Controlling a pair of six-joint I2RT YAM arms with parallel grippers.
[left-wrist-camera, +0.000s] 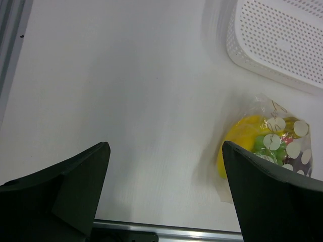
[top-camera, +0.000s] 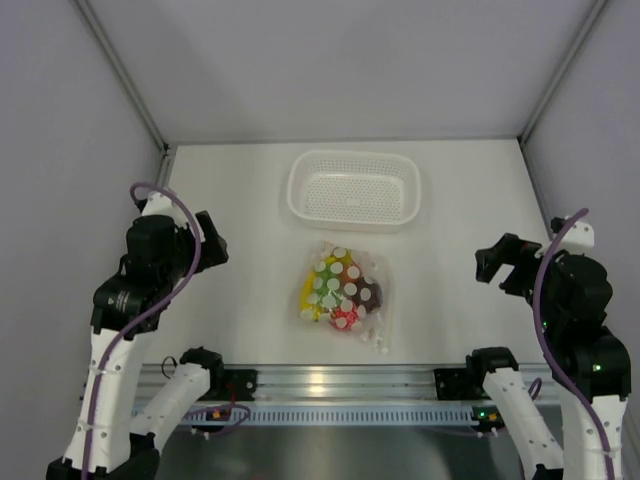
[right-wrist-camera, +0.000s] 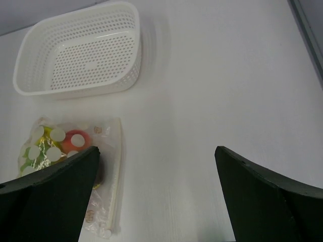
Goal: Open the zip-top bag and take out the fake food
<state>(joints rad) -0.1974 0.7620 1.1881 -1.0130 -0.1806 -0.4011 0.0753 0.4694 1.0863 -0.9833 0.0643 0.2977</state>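
Lying flat at centre frame on matte white table [top-camera: 230,300]: small clear crinkly dotted zip-top bag [top-camera: 372,318], holding glossy plastic fake food [top-camera: 335,290]. Above it, apart: white perforated rounded-rectangle basket [top-camera: 296,195]. Left gripper [top-camera: 212,240] and right gripper [top-camera: 497,262] released, jaws spread, grasping nothing.

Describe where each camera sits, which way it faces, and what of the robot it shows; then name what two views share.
Top external: above and behind the arms, looking down at the white table; both arms, left gripper and right gripper show.
Left wrist: on the left arm, aimed at the table; its dark fingers show.
Right wrist: on the right arm, aimed likewise; its dark fingers show.
Shared: both wrist views catch the clear dotted zip-top bag and white perforated plastic basket.
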